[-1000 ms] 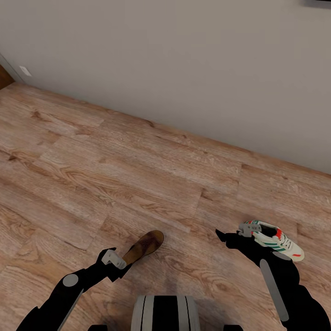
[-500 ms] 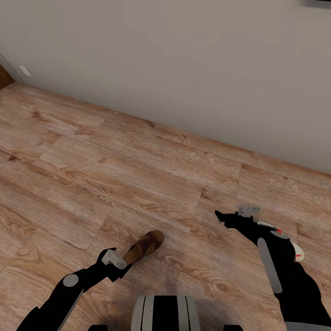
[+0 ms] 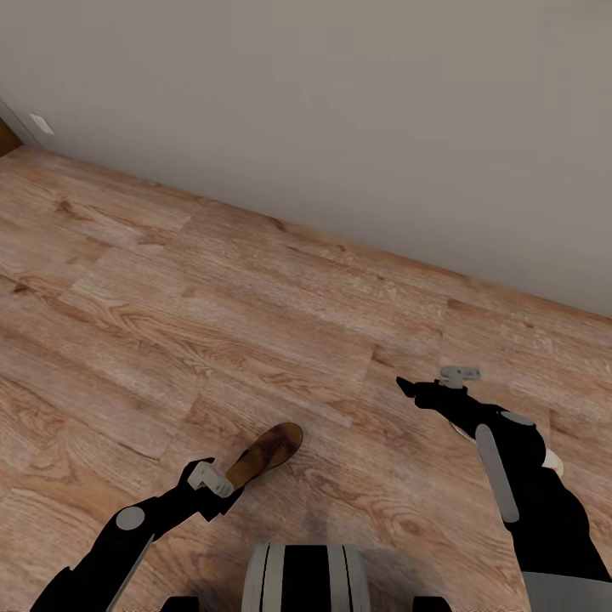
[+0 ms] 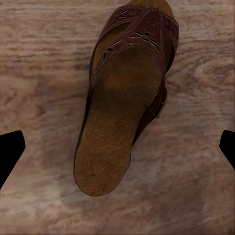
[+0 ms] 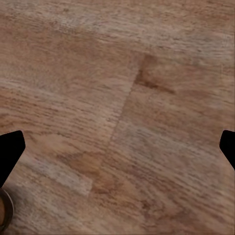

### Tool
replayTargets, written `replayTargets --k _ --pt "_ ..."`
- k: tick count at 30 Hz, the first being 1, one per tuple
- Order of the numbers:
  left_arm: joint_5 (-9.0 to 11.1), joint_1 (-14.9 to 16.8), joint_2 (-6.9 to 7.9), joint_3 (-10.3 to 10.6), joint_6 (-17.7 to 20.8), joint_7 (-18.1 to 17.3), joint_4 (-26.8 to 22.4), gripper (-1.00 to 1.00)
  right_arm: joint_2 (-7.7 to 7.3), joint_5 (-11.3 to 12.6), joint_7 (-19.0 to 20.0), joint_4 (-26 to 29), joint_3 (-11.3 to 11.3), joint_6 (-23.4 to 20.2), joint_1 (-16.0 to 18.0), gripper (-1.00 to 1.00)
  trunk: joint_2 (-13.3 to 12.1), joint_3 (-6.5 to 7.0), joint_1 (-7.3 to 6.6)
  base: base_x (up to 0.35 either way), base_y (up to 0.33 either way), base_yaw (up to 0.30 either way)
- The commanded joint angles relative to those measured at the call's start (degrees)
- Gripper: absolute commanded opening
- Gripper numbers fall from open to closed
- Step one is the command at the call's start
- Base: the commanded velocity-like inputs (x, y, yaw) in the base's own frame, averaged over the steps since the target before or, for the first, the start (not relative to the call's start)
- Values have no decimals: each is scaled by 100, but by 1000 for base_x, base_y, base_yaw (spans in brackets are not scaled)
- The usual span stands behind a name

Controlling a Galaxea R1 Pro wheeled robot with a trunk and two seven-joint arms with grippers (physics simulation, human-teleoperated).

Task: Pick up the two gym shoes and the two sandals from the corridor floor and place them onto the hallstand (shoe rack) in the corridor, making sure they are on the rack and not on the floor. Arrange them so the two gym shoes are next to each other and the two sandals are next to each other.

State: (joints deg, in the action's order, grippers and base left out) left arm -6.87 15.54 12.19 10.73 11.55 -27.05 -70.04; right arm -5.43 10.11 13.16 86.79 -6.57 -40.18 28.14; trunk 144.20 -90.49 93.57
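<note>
Left gripper low, jaws spread wide, right gripper reaching forward — jaws wide too

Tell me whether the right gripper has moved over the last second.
Yes. In the head view the right gripper has swung away from the robot, toward the wall, and its arm now covers most of the gym shoe.

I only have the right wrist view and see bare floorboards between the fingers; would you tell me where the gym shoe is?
Observer: In the head view, a white sliver of a gym shoe peeks out beside the right forearm, nearer the robot than the right hand.
Operator: Thank you. What is the left hand near?
Observer: The left hand sits just short of a brown sandal on the floor.
Operator: Is it gripped?
Observer: No. The left wrist view shows it footbed-up between wide-open fingers, untouched.
</note>
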Motion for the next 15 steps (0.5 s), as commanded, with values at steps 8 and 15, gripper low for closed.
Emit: replayTargets --k 8,15 --pt "-34 2 3 0 23 -26 -7 100 -2 17 20 9 -11 -34 7 100 12 -222 20 0 0 0" --pt "-38 10 3 -1 23 -22 -9 100 -2 17 20 8 12 -34 7 100 18 -349 30 0 0 0"
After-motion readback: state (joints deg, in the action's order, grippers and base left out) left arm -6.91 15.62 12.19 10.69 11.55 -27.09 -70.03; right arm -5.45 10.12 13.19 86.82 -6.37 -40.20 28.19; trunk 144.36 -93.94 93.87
